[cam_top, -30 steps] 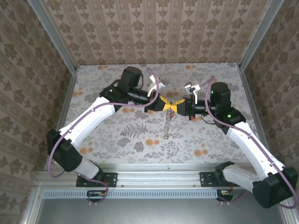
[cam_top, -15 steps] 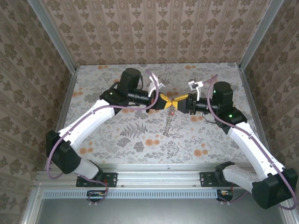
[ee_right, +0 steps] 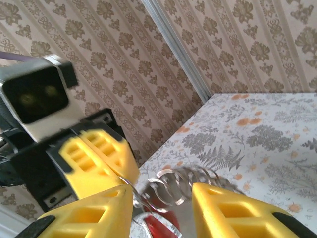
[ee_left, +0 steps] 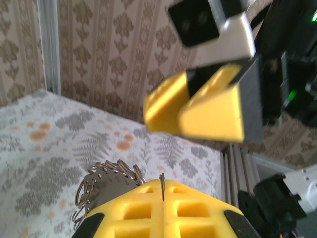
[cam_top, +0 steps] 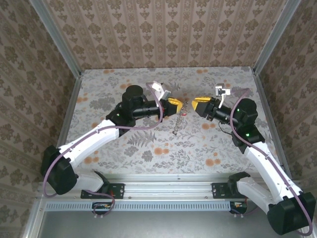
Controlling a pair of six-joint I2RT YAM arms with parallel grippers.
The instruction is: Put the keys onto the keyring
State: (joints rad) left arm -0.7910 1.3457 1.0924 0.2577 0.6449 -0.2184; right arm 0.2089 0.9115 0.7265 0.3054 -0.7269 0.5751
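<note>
Progress seems far along, judging from how things hang. In the top view the left gripper (cam_top: 179, 103) is held above the floral table (cam_top: 124, 148), its yellow fingers pressed together on the top of the keyring (cam_top: 179, 118). From there the thin silvery chain (cam_top: 176, 128) drops straight toward the tabletop. The left wrist view agrees. The two yellow pads (ee_left: 143, 213) meet with a thin sliver of metal pinched at their seam, and the chain's coiled links (ee_left: 104, 171) bunch just to the left of them.

The key (cam_top: 184, 113) shows as a small red dot just beside the upper chain, below the gap between the two grippers. It appears to hang from the keyring and not from any finger, but it is too small to show exactly how it is attached.

The right gripper (cam_top: 194, 104) sits a little to the right of the chain, clear of it, with its fingers apart and nothing held. In its own wrist view the yellow fingers (ee_right: 233, 210) frame an open gap. Beyond the gap are the silvery loops and a blurred patch of red at the bottom edge, which I take for the key's head (ee_right: 158, 229).

My reading is that the threading itself is probably done — the key looks carried by the ring alone. I cannot make out the dark band of the keyring, nor confirm that the key is fully on it. What is left is likely small: checking that the key holds, then lowering the keyring to the table.
</note>
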